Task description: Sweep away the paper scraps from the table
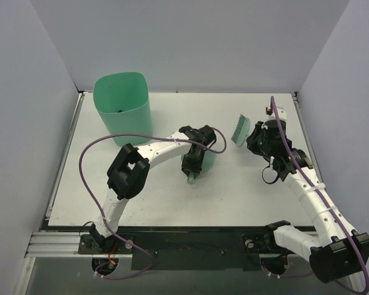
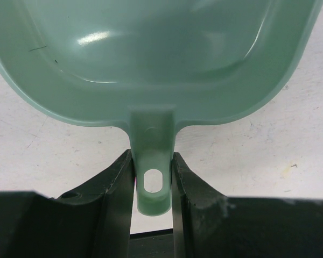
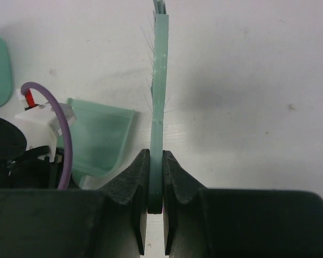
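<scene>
Items in view, by count: one table; one tall mint-green bin; one mint-green dustpan; one mint-green brush. Two arms, the left arm and the right arm, each carry one two-finger gripper, so there are two grippers in all: the left gripper and the right gripper. Two purple cables run one per arm, the left cable and the right cable. One dark speck lies inside the bin, too small to identify.

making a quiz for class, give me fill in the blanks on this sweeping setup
The mint-green plastic dustpan is clamped by its ____ in the left arm's jaws.
The right arm's jaws hold the mint-green bristled brush, to the dustpan's ____.
The tall mint-green plastic bin stands at the flat white table's far ____ corner.
Missing: handle; right; left.
</scene>
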Controlling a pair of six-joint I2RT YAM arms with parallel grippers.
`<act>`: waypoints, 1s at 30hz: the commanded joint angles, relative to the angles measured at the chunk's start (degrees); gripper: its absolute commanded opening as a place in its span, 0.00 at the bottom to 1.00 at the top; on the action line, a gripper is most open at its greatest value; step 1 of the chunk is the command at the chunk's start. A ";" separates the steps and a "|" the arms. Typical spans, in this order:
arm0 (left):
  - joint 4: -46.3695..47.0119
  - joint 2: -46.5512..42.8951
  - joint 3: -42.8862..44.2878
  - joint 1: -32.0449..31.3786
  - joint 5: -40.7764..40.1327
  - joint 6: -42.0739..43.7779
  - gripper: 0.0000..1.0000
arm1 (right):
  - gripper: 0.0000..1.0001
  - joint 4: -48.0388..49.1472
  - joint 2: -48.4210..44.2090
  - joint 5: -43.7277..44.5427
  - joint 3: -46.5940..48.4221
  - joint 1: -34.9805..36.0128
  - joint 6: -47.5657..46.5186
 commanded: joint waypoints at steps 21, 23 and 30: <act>-0.30 -20.29 -8.31 1.09 -8.08 -1.29 0.85 | 0.00 17.69 10.25 -25.32 -4.51 -0.63 15.04; -0.48 -24.06 -10.43 2.05 -9.14 -1.64 0.85 | 0.00 18.21 11.83 -26.20 -4.51 -0.63 16.10; 4.00 -37.94 -21.14 6.80 -7.83 -2.26 0.87 | 0.06 17.34 19.74 -25.68 -3.63 -0.45 17.51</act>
